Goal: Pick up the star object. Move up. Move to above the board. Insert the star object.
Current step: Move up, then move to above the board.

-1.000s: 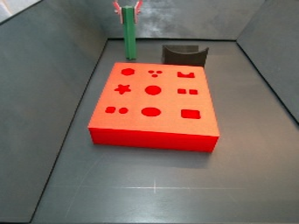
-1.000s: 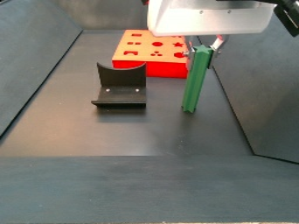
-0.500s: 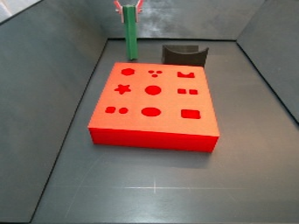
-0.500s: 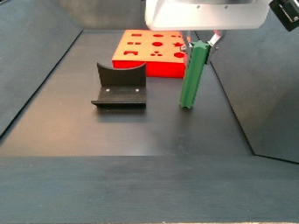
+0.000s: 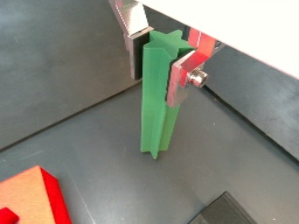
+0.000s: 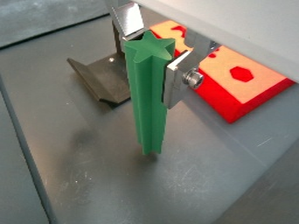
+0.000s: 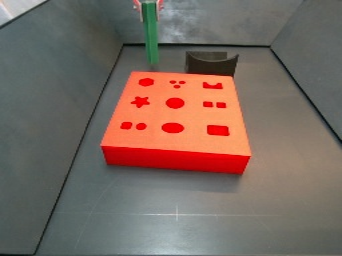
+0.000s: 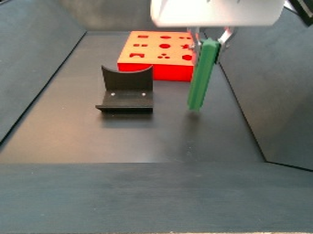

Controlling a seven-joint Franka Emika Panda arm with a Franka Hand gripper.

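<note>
The star object [image 5: 158, 101] is a long green rod with a star-shaped end, hanging upright. My gripper [image 5: 160, 50] is shut on its top end; it also shows in a wrist view [image 6: 152, 54]. In both side views the rod [image 7: 151, 38] [image 8: 199, 78] hangs clear above the dark floor, with its lower tip free. The red-orange board [image 7: 177, 118] with dark-red shaped holes lies flat on the floor; its star hole [image 7: 139, 101] is on one side. The board also shows in a side view [image 8: 159, 53] and in both wrist views [image 6: 239, 80] [image 5: 30, 199]. The rod is beside the board, not over it.
The dark grey fixture [image 8: 124, 89] stands on the floor between the board and the near side, and shows behind the board in a side view [image 7: 211, 62]. Grey walls [image 7: 80, 90] slope up round the floor.
The gripper has risen with the green rod; the rod's lower tip is higher off the floor than a second ago. The board and fixture have not moved.
</note>
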